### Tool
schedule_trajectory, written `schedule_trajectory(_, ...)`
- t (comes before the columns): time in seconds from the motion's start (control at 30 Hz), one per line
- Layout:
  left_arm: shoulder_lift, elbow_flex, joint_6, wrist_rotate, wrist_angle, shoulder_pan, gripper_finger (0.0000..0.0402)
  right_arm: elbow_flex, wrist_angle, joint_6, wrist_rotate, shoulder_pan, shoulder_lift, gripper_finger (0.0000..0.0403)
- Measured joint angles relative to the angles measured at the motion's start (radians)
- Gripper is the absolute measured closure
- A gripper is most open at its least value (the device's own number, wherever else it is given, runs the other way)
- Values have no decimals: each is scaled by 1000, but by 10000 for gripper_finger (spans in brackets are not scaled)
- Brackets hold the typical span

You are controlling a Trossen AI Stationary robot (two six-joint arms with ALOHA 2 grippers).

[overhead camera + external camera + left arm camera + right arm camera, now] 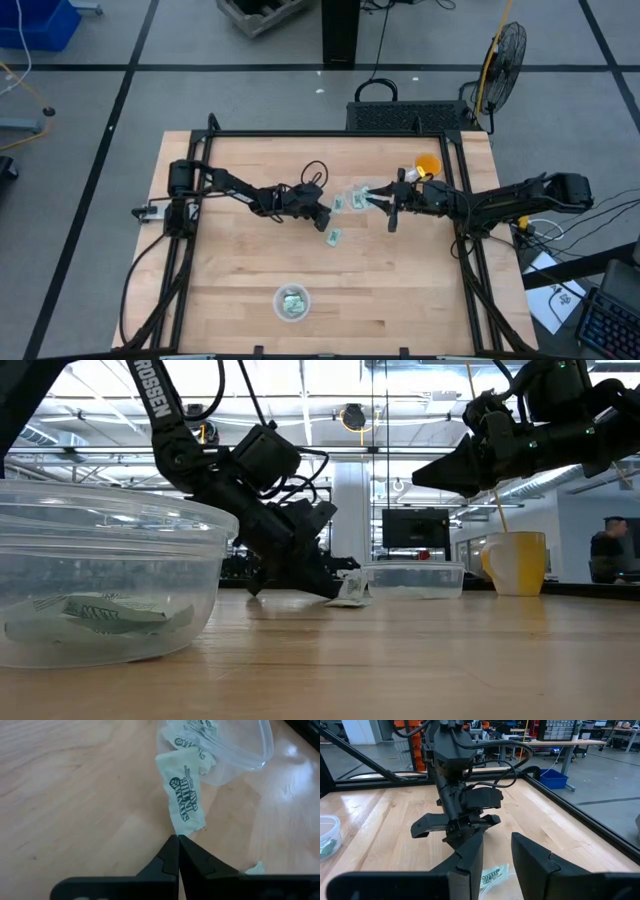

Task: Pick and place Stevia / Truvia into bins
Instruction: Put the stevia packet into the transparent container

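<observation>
Pinching one corner of a Stevia sachet (185, 795), the left claw (178, 839) sits low on the bench (230, 260) with its fingers fully closed on the paper edge. The sachet lies flat, its far end touching the far clear bowl (240, 750), which holds more sachets. The right claw (496, 851) hovers above that bowl, fingers apart and holding nothing. One loose sachet (333, 237) lies nearby. The near bowl (291, 302) at the bench front holds several sachets. An orange cup (427, 164) stands behind the right claw.
</observation>
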Motion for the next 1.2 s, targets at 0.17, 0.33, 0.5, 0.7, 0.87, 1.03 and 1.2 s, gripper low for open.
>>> schedule_trajectory(0.17,1,-1,16,-3,37,-1,397,0,0,0,0,0,0,309)
schedule_trajectory(0.33,-28,-1,23,-6,48,1,398,0,0,0,-3,0,0,309)
schedule_trajectory(0.5,-81,0,42,-1,29,0,399,0,-1,0,-3,0,0,309)
schedule_trajectory(0.7,-120,0,342,13,-60,-8,362,0,-1,0,-4,0,0,309)
schedule_trajectory(0.87,-132,1,612,-19,-115,-28,306,0,-1,0,-4,0,0,309)
schedule_trajectory(1.03,-120,1,774,-44,-161,-58,263,0,4,-8,1,0,0,309)
schedule_trajectory(1.2,-119,2,802,-131,-125,-71,253,0,30,-34,1,0,0,309)
